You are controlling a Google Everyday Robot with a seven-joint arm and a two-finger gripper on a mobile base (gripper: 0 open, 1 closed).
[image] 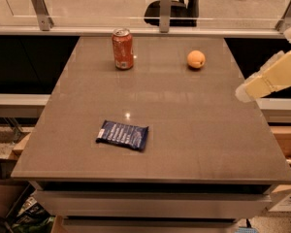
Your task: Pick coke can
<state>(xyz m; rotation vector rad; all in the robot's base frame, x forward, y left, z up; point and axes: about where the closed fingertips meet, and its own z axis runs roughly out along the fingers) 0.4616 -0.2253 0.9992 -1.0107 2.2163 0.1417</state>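
Worktop (199, 135) fills the view, wide, grey and mostly bare. Over its right edge hangs the cream gripper (250, 87); it is fully open. Dark-blue snack packet (122, 135) lies flat toward the front left. Coke can (122, 49) stands upright, long axis vertical, near the far edge, well apart from the gripper, across open surface to its far left. Orange (196, 59) sits just beside that straight line, so I judge the reach passes close by it.

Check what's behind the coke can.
Behind the coke can: bare table edge, then a glass railing. The can hides a patch of tabletop behind it. The tool sits by the table's right edge, apart from the can.
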